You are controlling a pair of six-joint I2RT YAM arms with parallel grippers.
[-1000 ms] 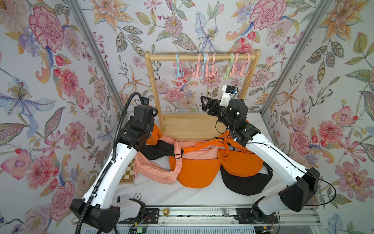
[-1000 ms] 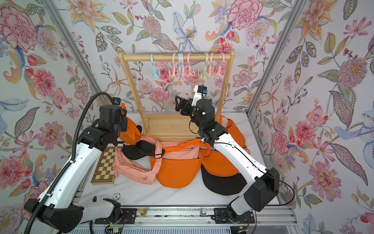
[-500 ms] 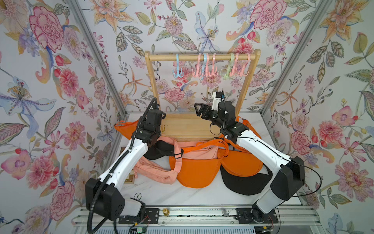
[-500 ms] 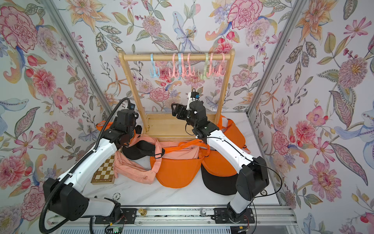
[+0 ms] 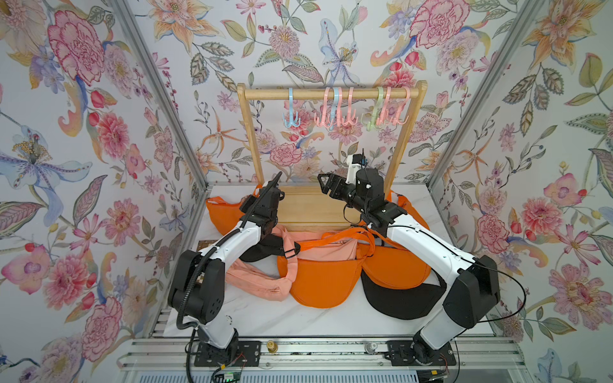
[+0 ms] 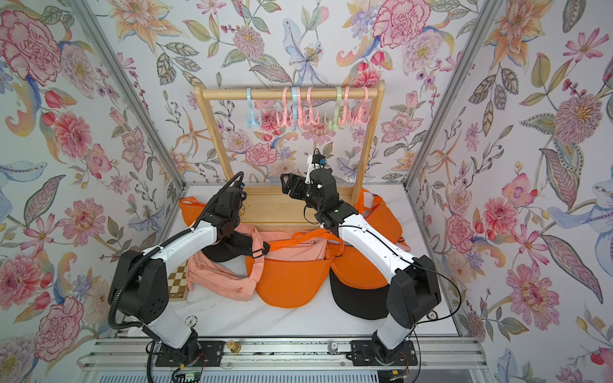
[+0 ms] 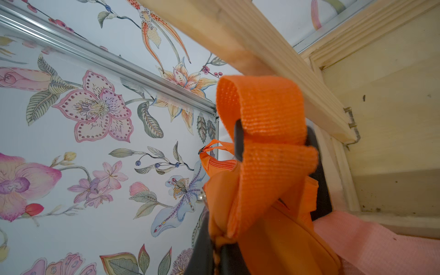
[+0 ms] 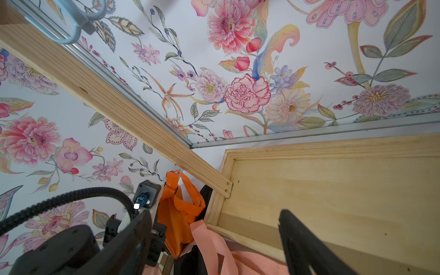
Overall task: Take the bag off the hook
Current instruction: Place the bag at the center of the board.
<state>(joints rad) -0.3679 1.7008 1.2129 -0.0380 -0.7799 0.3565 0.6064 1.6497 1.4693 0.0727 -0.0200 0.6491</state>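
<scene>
Pinching orange strap (image 7: 262, 107) with left fingers (image 7: 238, 142); orange bag (image 5: 224, 212) low beside rack post (image 5: 252, 142), clear of bare hooks (image 5: 335, 116). Right fingers (image 8: 300, 238) spread, empty, over rack base (image 5: 311, 205). Unhooking judged done; setting down, release left.

The strap (image 7: 262, 112) in the left gripper (image 7: 272, 142) is orange woven cloth, coarse and matt. The rack (image 7: 273, 52) just beside it is pale bare wood with visible grain. The hooks (image 5: 335, 112) above the right gripper (image 5: 322, 185) are smooth pastel plastic. The bags (image 5: 321, 282) below it are matt cloth. The walls (image 5: 83, 149) look like printed paper.
</scene>
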